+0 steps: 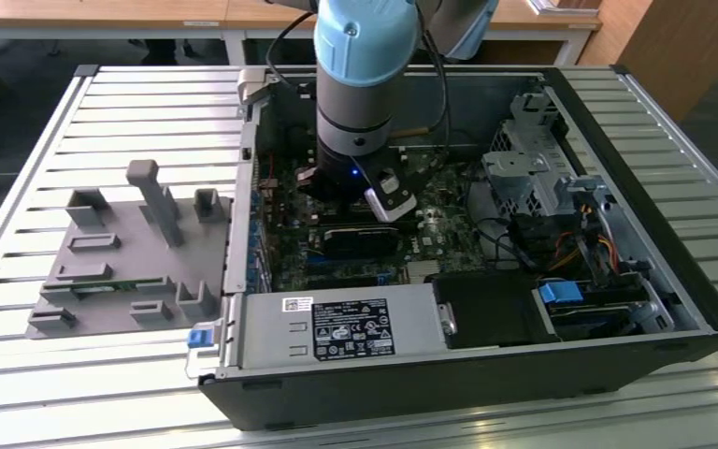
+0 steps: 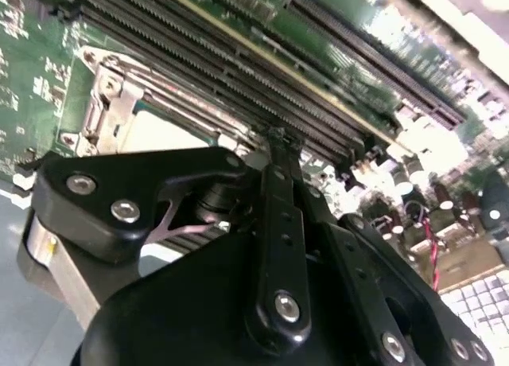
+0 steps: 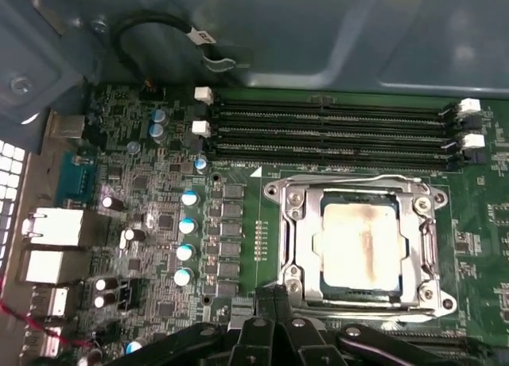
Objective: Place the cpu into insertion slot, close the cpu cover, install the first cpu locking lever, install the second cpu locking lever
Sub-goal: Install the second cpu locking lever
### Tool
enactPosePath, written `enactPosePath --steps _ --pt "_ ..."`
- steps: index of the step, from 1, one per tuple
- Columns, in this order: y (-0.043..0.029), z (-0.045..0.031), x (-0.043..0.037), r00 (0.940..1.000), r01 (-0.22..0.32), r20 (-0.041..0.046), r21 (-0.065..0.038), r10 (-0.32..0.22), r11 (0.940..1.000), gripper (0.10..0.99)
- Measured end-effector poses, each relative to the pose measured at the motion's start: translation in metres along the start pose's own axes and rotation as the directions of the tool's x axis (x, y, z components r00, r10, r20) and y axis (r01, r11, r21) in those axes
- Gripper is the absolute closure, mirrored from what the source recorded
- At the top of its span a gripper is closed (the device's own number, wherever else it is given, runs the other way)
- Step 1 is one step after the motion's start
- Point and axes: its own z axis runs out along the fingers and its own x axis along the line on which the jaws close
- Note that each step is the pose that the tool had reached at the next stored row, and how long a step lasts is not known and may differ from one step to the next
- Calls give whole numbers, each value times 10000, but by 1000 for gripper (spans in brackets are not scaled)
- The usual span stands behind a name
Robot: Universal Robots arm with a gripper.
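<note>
In the exterior view we had the arm (image 1: 356,84) reaching straight down into the open PC case (image 1: 658,309), with the gripper (image 1: 334,187) low over the green motherboard (image 1: 440,234). A grey fixture tray (image 1: 122,253) sat on the slatted table (image 1: 35,374) to the exterior view's left, well apart from the case. A power supply (image 1: 334,329) sat along the near wall and a blue-tabbed drive bay (image 1: 563,293) beside it.

In the second wrist view the gripper (image 2: 274,139) had its fingers (image 2: 278,215) pressed together, nothing between them as far as we could tell, tips just beside the long memory slots (image 2: 238,72). The cpu cover (image 2: 111,103) showed behind the linkage.

The first wrist view was the clearest. The cpu (image 3: 359,243) sat in the insertion slot (image 3: 318,280), silvery top up with a tan smear on it, and the cpu cover (image 3: 298,223) looked down around it. The closed fingertips (image 3: 270,298) hovered at the socket's near edge. We couldn't make out whether either locking lever was latched.

Our worry: the levers are thin wire and springy, so a tip could slip off and jab the capacitors (image 3: 187,227) or the memory slots (image 3: 334,127). The case wall (image 3: 318,40) and a looped cable (image 3: 159,32) crowded the far side.
</note>
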Motion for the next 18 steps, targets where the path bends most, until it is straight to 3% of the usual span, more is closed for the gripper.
enactPosePath --steps 4,12,18 --pt "-5 22 18 10000 -1 -2 -113 1 9999 980" --pt "-1 6 32 10000 23 -1 -159 -23 9999 980" --pt "16 -66 32 10000 25 -2 -191 -25 9998 980"
